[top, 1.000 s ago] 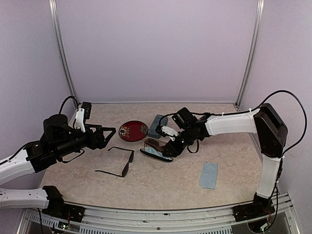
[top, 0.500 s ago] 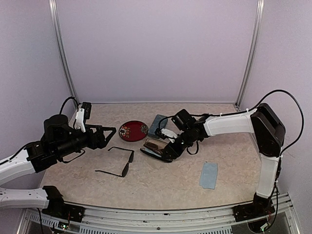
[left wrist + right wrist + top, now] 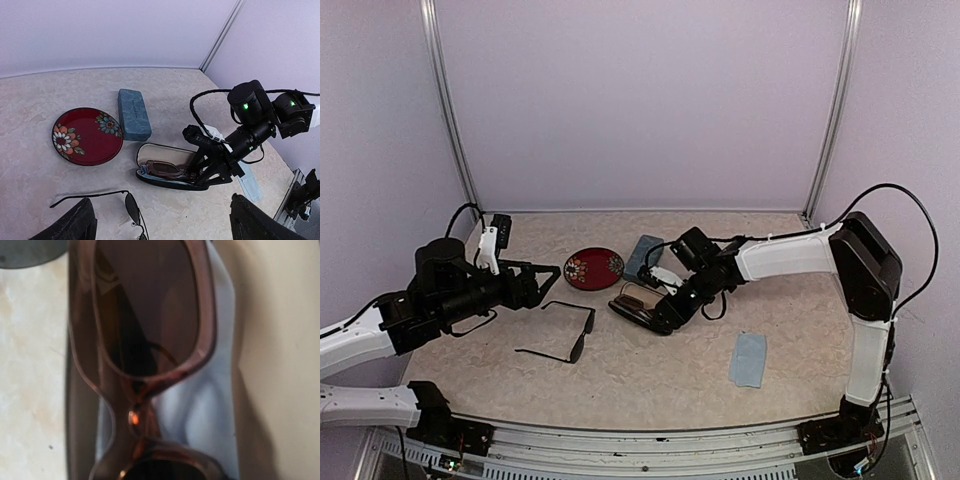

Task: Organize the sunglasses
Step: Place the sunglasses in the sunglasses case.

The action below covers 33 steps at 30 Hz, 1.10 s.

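The reddish-brown sunglasses [image 3: 165,169] lie folded in the open black oval case [image 3: 165,182], on a pale blue cloth [image 3: 200,410]. My right gripper [image 3: 207,170] reaches down into the case's right end, shut on that end of these sunglasses [image 3: 638,300]. In the right wrist view the brown frame [image 3: 202,315] fills the picture and my fingers do not show. The thin black sunglasses [image 3: 565,330] lie unfolded on the table, in front of my left gripper [image 3: 540,280]. That gripper hovers open and empty, its fingertips [image 3: 82,222] at the bottom corners of its view.
A red flowered plate [image 3: 593,268] sits left of the case. The shut blue-grey rectangular case [image 3: 642,256] lies behind it. A light blue cloth [image 3: 749,360] lies at the front right. Walls enclose the table on three sides.
My right gripper has come down, bringing the reddish-brown sunglasses from above the case into it. The left arm has barely shifted.
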{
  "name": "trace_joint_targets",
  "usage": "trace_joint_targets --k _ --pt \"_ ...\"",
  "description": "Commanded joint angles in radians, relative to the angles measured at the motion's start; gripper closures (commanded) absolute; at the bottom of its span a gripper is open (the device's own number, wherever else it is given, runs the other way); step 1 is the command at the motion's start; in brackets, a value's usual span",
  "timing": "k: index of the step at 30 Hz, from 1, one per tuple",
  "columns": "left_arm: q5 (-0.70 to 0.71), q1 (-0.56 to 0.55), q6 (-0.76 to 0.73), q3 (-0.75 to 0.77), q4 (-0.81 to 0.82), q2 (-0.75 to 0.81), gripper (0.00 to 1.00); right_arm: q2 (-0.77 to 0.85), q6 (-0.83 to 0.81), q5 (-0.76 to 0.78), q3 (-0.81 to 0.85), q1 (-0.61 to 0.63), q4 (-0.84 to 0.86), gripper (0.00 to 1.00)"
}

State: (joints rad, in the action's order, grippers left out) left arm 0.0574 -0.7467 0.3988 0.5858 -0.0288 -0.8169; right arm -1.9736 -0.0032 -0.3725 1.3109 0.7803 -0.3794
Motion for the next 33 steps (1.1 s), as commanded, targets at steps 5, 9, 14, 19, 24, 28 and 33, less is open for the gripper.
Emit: trace_joint_targets --k 5,9,14,19,24,28,33 --pt "0.0 0.003 0.009 -0.021 0.031 0.001 0.1 0.006 0.102 0.034 0.004 0.01 -0.007 0.72" --pt "0.003 0.003 0.005 -0.022 0.032 -0.006 0.1 0.009 0.112 0.034 0.017 0.017 -0.023 0.72" --pt "0.003 0.003 0.007 -0.027 0.031 -0.009 0.1 -0.011 0.121 0.038 0.044 0.034 -0.042 0.69" --pt "0.008 0.002 0.007 -0.03 0.026 -0.001 0.1 -0.031 0.133 0.042 0.061 0.049 -0.045 0.68" --pt "0.01 0.002 0.006 -0.032 0.024 0.001 0.1 -0.04 0.14 0.043 0.072 0.054 -0.049 0.66" --pt "0.01 0.001 0.008 -0.035 0.029 -0.002 0.1 -0.043 0.145 0.051 0.069 0.056 -0.056 0.63" --pt "0.007 0.001 0.01 -0.032 0.033 -0.009 0.1 -0.04 0.162 0.078 0.067 0.062 -0.058 0.6"
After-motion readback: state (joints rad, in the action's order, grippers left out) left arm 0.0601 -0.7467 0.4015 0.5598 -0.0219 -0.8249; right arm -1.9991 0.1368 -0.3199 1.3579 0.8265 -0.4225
